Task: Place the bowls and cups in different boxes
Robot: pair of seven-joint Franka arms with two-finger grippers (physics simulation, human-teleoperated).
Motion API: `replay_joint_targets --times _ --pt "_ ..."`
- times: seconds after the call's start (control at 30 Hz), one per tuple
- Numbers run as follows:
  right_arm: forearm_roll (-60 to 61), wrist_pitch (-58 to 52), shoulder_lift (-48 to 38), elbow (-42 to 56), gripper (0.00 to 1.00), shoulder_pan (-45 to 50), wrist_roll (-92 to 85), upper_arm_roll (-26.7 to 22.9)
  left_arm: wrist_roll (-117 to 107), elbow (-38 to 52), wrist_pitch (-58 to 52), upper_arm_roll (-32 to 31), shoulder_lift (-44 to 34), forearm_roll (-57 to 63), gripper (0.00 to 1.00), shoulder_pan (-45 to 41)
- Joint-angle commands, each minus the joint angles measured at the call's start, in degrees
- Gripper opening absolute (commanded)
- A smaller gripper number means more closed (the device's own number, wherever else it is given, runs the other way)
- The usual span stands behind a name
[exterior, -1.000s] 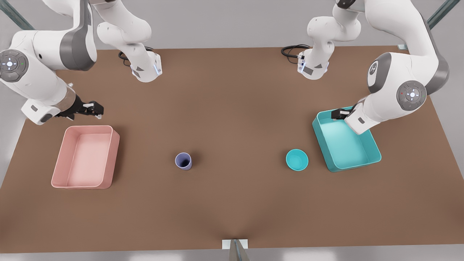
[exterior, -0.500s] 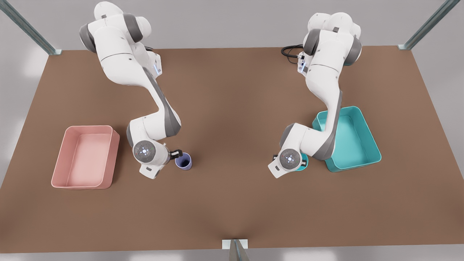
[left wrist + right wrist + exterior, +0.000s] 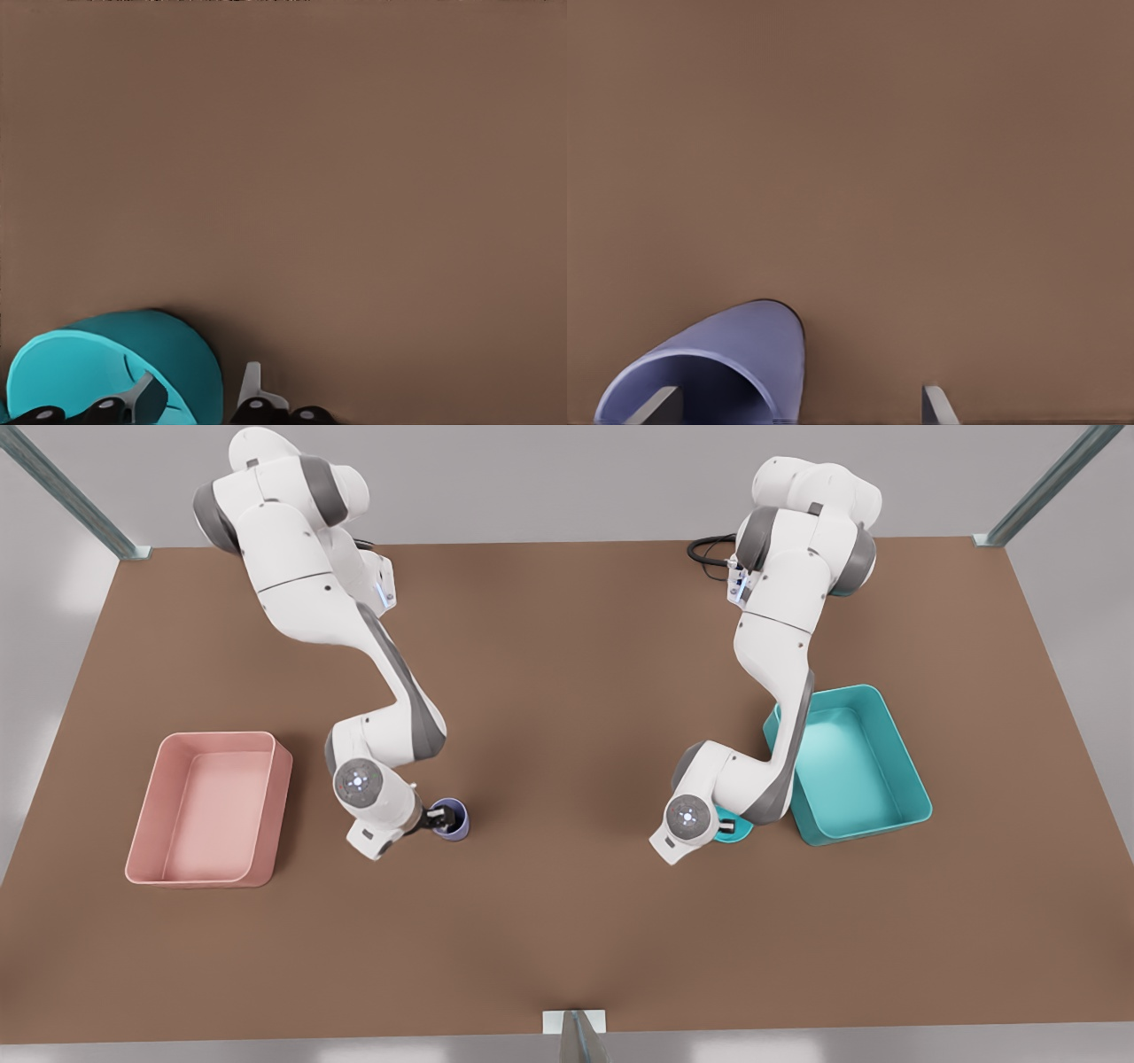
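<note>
The lavender cup stands on the table near the middle. My right gripper is down at its rim, on the side toward the pink box. In the right wrist view the right gripper is open, one finger inside the cup and the other outside its wall. The teal bowl sits beside the teal box, mostly hidden under my left arm. My left gripper is open and straddles the bowl's wall.
The pink box lies at the front view's left, the teal box at its right, both with nothing inside. Both arm bases stand at the table's far edge, with a black cable by one. Bare brown tabletop stretches between the arms and along the near edge.
Both arms swung in from beside the boxes and came down, the right gripper onto the cup's rim, the left onto the bowl's. Cup and bowl have stayed in place.
</note>
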Motion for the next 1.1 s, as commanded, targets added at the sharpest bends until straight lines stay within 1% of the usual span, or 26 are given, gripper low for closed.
replay_joint_targets --times 0.0,0.13,0.2,0.23,0.27,0.33,0.37,0.4,0.43,0.47,0.5,0.57,0.63,0.7,0.77,0.8,0.83,0.9,1.0,1.07 --pt "0.10 4.52 -0.97 -2.56 1.00 0.10 4.92 0.00 -7.00 0.04 1.11 0.07 -0.04 -0.33 0.39 0.03" --pt "0.01 6.11 0.00 -3.89 1.00 0.18 5.00 0.00 -6.91 0.21 0.94 0.07 -0.04 -0.24 0.39 0.11" --pt "-0.07 7.69 2.02 -3.36 1.00 0.27 4.92 0.00 -7.09 0.21 0.32 0.07 -0.22 -0.33 0.21 0.20" --pt "0.01 9.27 3.07 -3.36 1.00 0.27 4.92 0.00 -7.18 0.30 0.15 0.16 -0.48 0.55 0.21 0.29" --pt "0.10 10.24 3.86 -3.36 1.00 0.27 5.00 0.00 -7.18 0.39 -2.31 0.16 -1.01 2.92 0.21 0.29" --pt "0.10 10.94 4.74 -3.44 1.00 0.27 5.27 0.09 -7.18 0.30 -3.36 0.16 -3.73 2.75 0.21 1.87" --pt "0.10 11.29 4.75 -3.53 0.89 0.27 5.27 0.09 -7.18 0.30 -5.47 0.16 -5.57 2.66 0.21 2.84" --pt "0.10 11.21 4.48 -3.53 0.63 0.27 5.27 0.00 -7.18 0.30 -7.14 0.16 -6.72 2.66 0.21 3.98" --pt "0.10 10.86 4.13 -3.45 0.42 0.27 5.27 0.09 -7.35 0.30 -9.33 0.16 -9.44 2.22 0.21 5.38" --pt "0.10 10.59 3.95 -3.36 0.27 0.27 5.27 0.09 -7.18 0.39 -14.79 0.07 -14.19 0.99 0.21 8.11" --pt "0.10 10.33 3.95 -3.18 0.21 0.27 5.27 0.09 -7.18 0.83 -19.18 -0.37 -16.13 0.46 0.21 10.66" --pt "0.19 8.92 3.78 -2.30 0.21 0.45 6.76 0.97 -7.00 -0.57 -21.30 -0.28 -20.69 -1.38 0.21 15.32" --pt "0.10 8.92 3.78 -2.22 0.21 0.45 7.55 1.58 -7.09 -8.13 -21.04 0.16 -27.11 -1.47 0.21 18.48" --pt "0.01 7.35 2.55 -2.13 0.21 0.36 6.85 1.58 -7.09 -12.26 -16.30 0.25 -27.11 -1.56 0.21 22.87" --pt "0.10 -0.91 -5.00 -1.78 0.21 -0.25 3.87 1.58 -7.09 -19.02 -9.45 0.25 -27.20 -1.56 0.21 24.90" --pt "0.10 -2.76 -7.63 -1.69 0.21 -0.87 0.28 1.41 -7.09 -21.22 -6.98 0.25 -27.20 -1.56 0.21 24.81" --pt "0.10 -4.70 -9.05 0.33 0.21 -4.47 -8.34 1.32 -7.09 -26.15 -1.18 0.25 -27.03 -1.56 0.21 24.90" --pt "-0.51 -12.52 -9.05 7.45 0.21 -11.06 -21.44 1.14 -7.09 -28.97 3.84 0.25 -25.71 -1.56 0.21 24.90" --pt "-3.85 -12.79 -8.26 11.76 0.21 -19.59 -33.92 0.88 -7.09 -33.88 12.62 0.25 -23.95 -1.56 0.21 25.86" --pt "-3.85 -13.58 -8.35 13.34 0.21 -26.36 -39.73 0.97 -7.09 -34.59 14.03 0.25 -22.90 -1.56 0.21 26.22"
